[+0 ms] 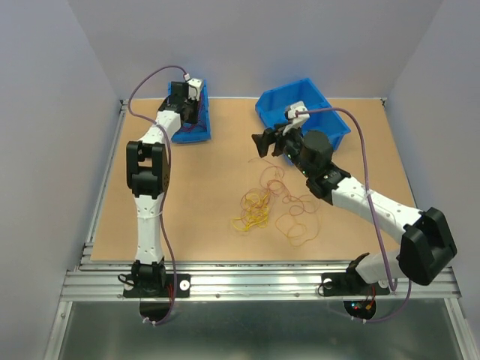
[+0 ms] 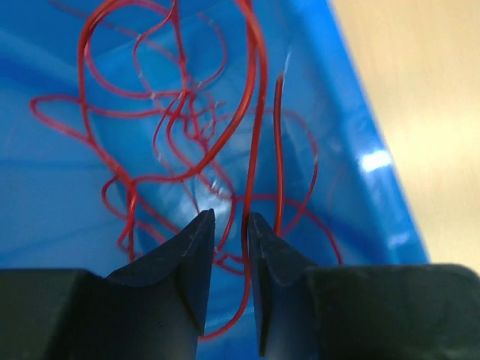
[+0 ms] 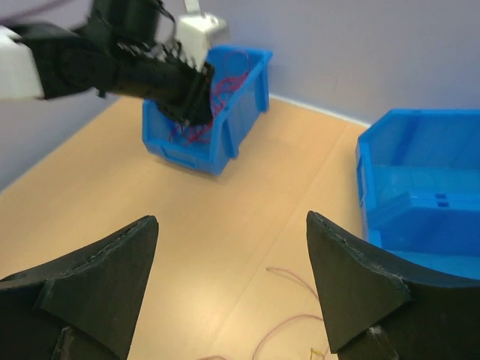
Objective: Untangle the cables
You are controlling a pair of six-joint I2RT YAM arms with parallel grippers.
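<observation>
Cables [image 1: 255,204] lie in a loose tangle of yellow and orange loops near the middle of the worktop [image 1: 195,210], with thinner reddish loops trailing off to its right and far side. More red cables [image 2: 278,150] are heaped inside the left blue bin [image 1: 196,135], which stands at the far left of the worktop. The left gripper [image 2: 230,217] reaches down into that bin; its jaws stand slightly apart, and 1 red strand [image 2: 253,157] runs through the gap, seemingly unpinched. The right gripper [image 3: 231,219] hovers over bare worktop just beyond the far side of the tangle, its jaws spread wide. Just right of it, towards the far edge, stands the right blue bin [image 1: 279,105], set askew to the worktop's edge.
</observation>
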